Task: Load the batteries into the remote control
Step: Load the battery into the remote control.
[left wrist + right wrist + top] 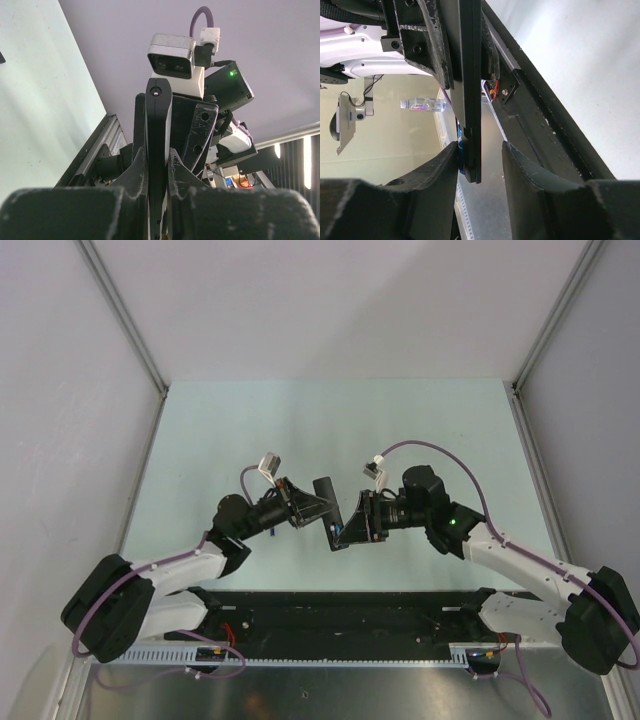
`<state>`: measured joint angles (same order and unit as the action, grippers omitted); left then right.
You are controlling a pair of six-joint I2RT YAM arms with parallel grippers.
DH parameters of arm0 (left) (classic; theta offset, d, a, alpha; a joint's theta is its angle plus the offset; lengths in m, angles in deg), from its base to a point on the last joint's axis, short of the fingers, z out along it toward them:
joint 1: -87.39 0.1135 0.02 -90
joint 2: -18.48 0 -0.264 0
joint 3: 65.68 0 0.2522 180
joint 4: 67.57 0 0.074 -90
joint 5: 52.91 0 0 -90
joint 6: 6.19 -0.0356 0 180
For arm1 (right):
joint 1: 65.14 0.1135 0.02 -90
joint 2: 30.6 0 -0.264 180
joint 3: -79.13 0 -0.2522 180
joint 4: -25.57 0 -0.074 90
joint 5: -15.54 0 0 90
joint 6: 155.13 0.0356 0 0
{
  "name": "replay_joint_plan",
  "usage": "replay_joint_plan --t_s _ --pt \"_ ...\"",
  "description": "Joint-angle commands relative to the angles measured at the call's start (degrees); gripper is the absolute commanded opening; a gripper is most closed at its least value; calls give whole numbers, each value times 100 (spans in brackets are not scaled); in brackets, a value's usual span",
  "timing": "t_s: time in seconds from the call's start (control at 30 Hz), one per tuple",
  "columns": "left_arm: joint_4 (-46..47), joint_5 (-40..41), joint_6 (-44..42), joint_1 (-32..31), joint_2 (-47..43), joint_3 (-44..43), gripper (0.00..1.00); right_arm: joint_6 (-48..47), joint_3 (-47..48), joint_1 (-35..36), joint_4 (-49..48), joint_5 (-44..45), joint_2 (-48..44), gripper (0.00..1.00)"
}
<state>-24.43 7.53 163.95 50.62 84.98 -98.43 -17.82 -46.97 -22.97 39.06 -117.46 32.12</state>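
The remote control (326, 495) is a slim black bar held above the table between the two arms. My left gripper (305, 506) is shut on it; in the left wrist view (157, 157) the remote (159, 115) stands edge-on between the fingers. My right gripper (350, 525) is open around the remote's other end (471, 100). In the right wrist view (480, 150) a blue battery (461, 146) sits against the remote's left face, next to my left finger (432, 170). A gap separates the right finger (525, 170) from the remote. Another blue battery lies on the table by my left gripper.
The pale green table (300, 420) lies under both arms, with grey walls on three sides. A black rail (340, 615) runs along the near edge by the arm bases. The right arm's wrist camera (172, 55) sits close behind the remote.
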Motion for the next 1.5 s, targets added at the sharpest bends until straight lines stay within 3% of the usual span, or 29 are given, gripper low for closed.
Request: replay_joint_plan --t_s 0.0,0.6,0.8,0.9,1.03,1.13,1.3,1.47 --pt "295 3 98 4 -190 -229 0 -82 -24 37 -87 -103 -49 43" --pt "295 3 151 -23 -313 -176 0 261 -85 142 -623 -103 127 18" --pt "304 12 151 -40 -331 -132 0 323 -85 151 -755 -103 188 0" --pt "304 21 134 -40 -331 -115 0 340 -85 151 -834 -138 179 0" --pt "295 29 116 -40 -331 -88 0 419 -85 142 -878 -77 127 37" --pt "304 29 107 -49 -322 -62 0 516 -77 125 -1018 -24 118 45" --pt "304 38 72 -40 -304 -27 0 683 -77 98 -1308 11 206 46" --pt "304 56 55 -40 -304 -9 0 683 -68 89 -1326 29 328 36"
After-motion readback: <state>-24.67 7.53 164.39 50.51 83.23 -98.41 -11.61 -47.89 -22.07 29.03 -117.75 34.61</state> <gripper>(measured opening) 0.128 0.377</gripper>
